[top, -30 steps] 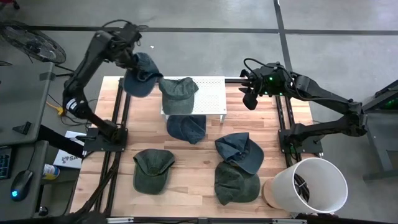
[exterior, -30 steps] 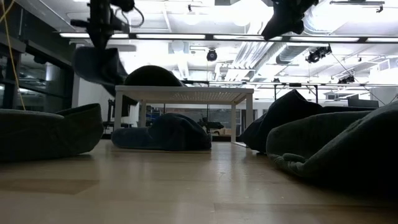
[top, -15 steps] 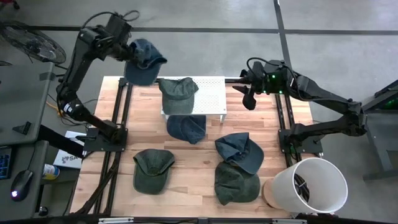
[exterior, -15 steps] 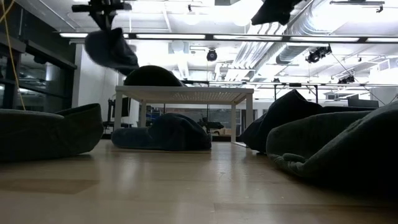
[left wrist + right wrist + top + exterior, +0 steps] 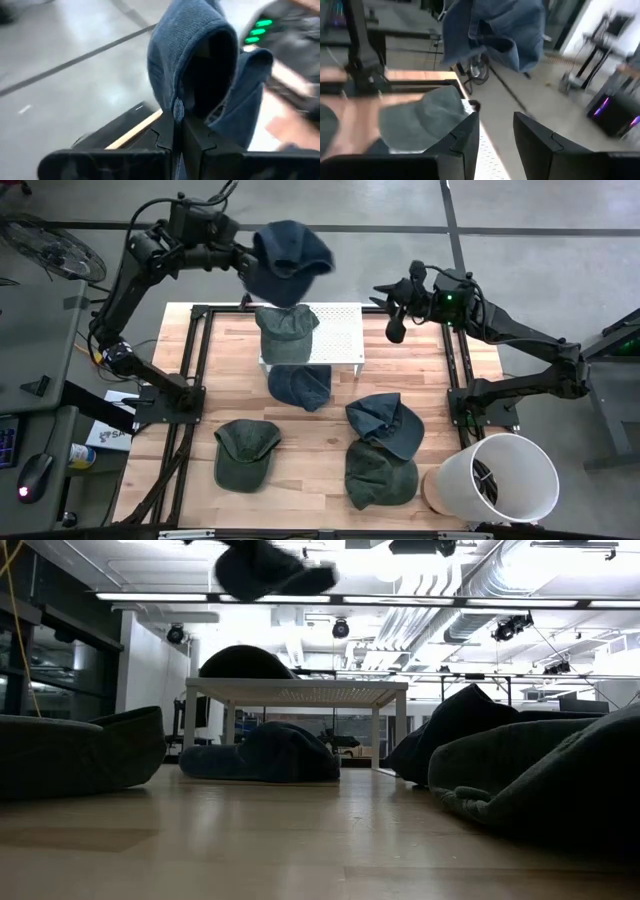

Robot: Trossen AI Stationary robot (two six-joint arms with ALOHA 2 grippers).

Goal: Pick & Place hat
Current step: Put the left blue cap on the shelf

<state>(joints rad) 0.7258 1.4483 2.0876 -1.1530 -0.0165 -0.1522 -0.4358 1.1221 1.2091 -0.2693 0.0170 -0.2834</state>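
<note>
While the table [image 5: 310,430] carries a bin [image 5: 492,482] at 5 o'clock and a white rack [image 5: 335,332] at 12 with a green hat [image 5: 285,328] on it, left gripper [image 5: 240,265] is clamped on a blue hat [image 5: 288,260] held high just past the rack; right gripper [image 5: 392,315] hovers at 2 o'clock, fingers [image 5: 465,137] parted, empty

Pale wooden plank tabletop [image 5: 310,450] fills the middle, a black metal frame [image 5: 195,360] running along its edges. Off the near right corner stands a big white cylindrical bin [image 5: 495,480], and at far left sits a round floor fan [image 5: 50,248].
</note>
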